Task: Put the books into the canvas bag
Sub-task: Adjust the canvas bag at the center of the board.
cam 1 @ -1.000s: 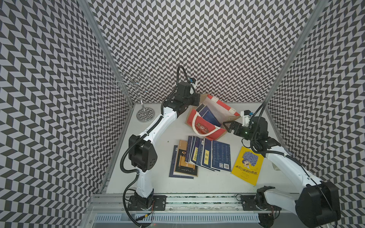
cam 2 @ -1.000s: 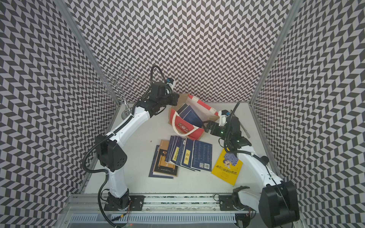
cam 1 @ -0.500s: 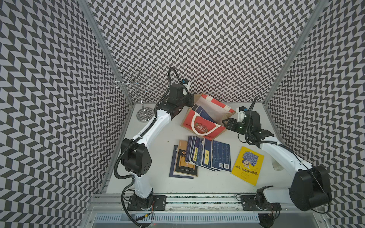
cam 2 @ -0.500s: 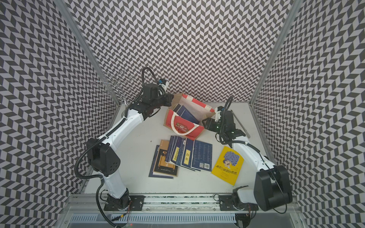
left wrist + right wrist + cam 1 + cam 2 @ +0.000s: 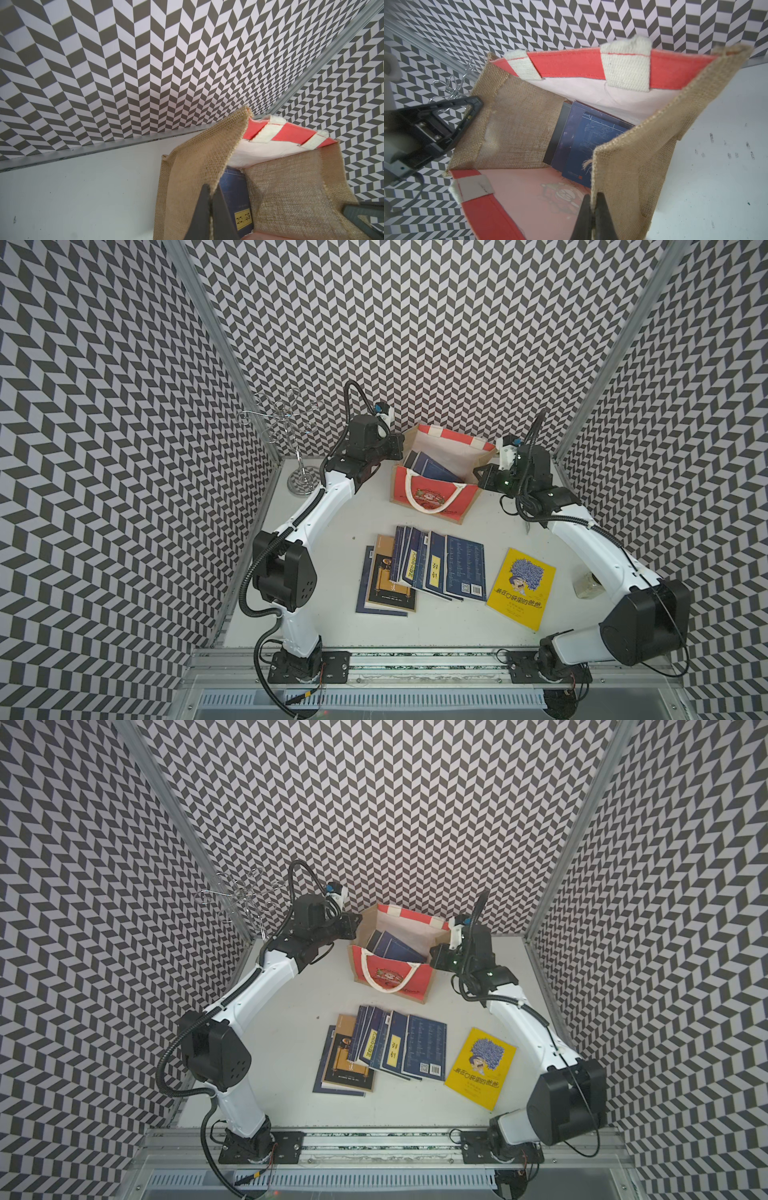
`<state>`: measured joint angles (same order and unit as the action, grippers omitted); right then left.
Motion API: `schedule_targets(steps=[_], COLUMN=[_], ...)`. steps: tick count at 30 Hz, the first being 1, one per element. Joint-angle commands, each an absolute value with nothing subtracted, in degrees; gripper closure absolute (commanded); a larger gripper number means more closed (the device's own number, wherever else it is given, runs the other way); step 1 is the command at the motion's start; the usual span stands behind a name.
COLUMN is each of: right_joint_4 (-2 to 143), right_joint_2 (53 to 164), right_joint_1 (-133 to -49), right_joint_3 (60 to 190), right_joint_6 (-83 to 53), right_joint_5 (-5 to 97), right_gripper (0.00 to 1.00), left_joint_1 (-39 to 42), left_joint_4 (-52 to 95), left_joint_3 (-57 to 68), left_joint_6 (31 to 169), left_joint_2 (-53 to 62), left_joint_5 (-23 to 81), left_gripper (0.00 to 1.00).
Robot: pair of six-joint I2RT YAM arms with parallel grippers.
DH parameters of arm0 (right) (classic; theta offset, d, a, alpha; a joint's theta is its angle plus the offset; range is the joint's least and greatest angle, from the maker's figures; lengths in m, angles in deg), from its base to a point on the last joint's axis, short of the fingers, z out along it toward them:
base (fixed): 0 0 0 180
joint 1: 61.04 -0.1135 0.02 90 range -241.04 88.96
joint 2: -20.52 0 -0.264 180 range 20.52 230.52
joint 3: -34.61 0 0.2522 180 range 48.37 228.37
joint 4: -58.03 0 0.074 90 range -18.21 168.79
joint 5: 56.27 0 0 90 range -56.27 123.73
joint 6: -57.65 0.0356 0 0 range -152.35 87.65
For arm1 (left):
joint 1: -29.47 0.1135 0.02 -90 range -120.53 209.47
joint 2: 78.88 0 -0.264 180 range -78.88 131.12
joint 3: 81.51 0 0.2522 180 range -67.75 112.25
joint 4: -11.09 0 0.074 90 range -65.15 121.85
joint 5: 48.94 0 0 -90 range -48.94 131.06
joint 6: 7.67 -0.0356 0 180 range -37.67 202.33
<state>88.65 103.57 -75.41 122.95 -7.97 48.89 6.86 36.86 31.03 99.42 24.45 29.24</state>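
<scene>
**Bag-bracing step, seen from above and from both wrists.** Within the preceding second the right tool (image 5: 592,197), which had stood with its jaws apart beside the canvas bag (image 5: 432,499), closed on the top edge of 1 jute side panel. The left tool (image 5: 211,190) was already clamped on the opposite jute panel and remained so. Over the same interval the bag went from a lean to a squarer, upright stance near the back of the bench (image 5: 353,514), its mouth held open between the 2 arms. The mouth was thus probably braced for loading, although with both tools occupied 1 would have to let go before another book could be fetched. Both top views showed what the wrist cameras did not: the fanned navy books (image 5: 440,568) overlapping the tan-and-black book (image 5: 390,578) at mid-bench, and the yellow book (image 5: 521,589) lying apart toward the right arm, all outside the bag. Only the wrist views showed each pair of jaws pinching jute. The right wrist view also looked down on the bagged books (image 5: 593,141), at least 2 of them navy, resting toward the left arm's side. The left wrist view added a yellow label on 1 of them.
</scene>
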Motion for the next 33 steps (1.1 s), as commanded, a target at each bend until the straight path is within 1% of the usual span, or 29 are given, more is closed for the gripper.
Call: schedule_targets(steps=[1,5,8,9,10,11,12,13,16,17,19,22,25,28,33], right_joint_4=[82.77,82.92,83.10,83.14,83.13,83.22,83.11,82.65,80.57,80.01,79.11,79.09,78.19,77.27,76.89], right_joint_2=[104.77,105.38,106.12,106.41,106.47,106.50,106.33,105.94,102.94,101.53,97.98,92.76,87.91,84.70,84.62], right_joint_1=[-74.05,-73.41,-73.40,-73.29,-73.28,-73.28,-73.31,-73.32,-73.44,-73.56,-73.62,-73.62,-73.89,-73.90,-75.89], right_joint_3=[126.33,124.42,124.53,124.87,125.06,125.25,125.28,124.97,122.30,120.97,116.85,108.37,98.42,89.82,82.63], right_joint_6=[-8.69,-7.57,-7.65,-7.78,-7.88,-7.83,-8.14,-8.28,-8.43,-8.35,-8.20,-7.26,-5.94,-2.66,-0.93], right_joint_5=[47.23,45.95,45.95,46.07,46.12,46.13,46.68,47.24,48.23,48.14,48.41,48.25,49.71,49.38,51.85], right_gripper=[1.00,0.96,0.90,0.83,0.73,0.65,0.58,0.52,0.40,0.36,0.27,0.20,0.16,0.13,0.09], left_joint_1=[7.15,7.22,7.26,7.31,7.36,7.49,7.79,8.11,9.54,10.01,11.13,11.63,11.51,9.50,0.85], left_joint_4=[28.54,29.47,30.32,30.52,30.51,30.56,30.56,30.62,30.03,29.73,29.34,29.69,28.68,25.78,23.76], left_joint_3=[29.66,27.97,27.19,26.98,26.61,26.41,26.22,26.12,24.18,23.19,20.42,14.11,3.97,-7.01,-20.60], left_joint_6=[101.37,103.25,104.57,104.58,104.57,104.57,104.57,105.32,106.65,106.76,106.68,105.99,106.04,106.59,107.69], left_joint_2=[20.44,21.42,21.89,21.83,21.72,21.67,21.43,21.24,18.77,17.56,14.43,8.69,1.63,-6.10,-15.70], left_joint_5=[27.26,25.97,26.40,26.55,26.79,27.06,27.17,27.07,27.77,28.30,28.71,29.43,28.47,27.43,29.51], left_gripper=[1.00,1.00,0.99,0.93,0.81,0.64,0.44,0.32,0.14,0.11,0.09,0.04,0.01,0.01,0.01])
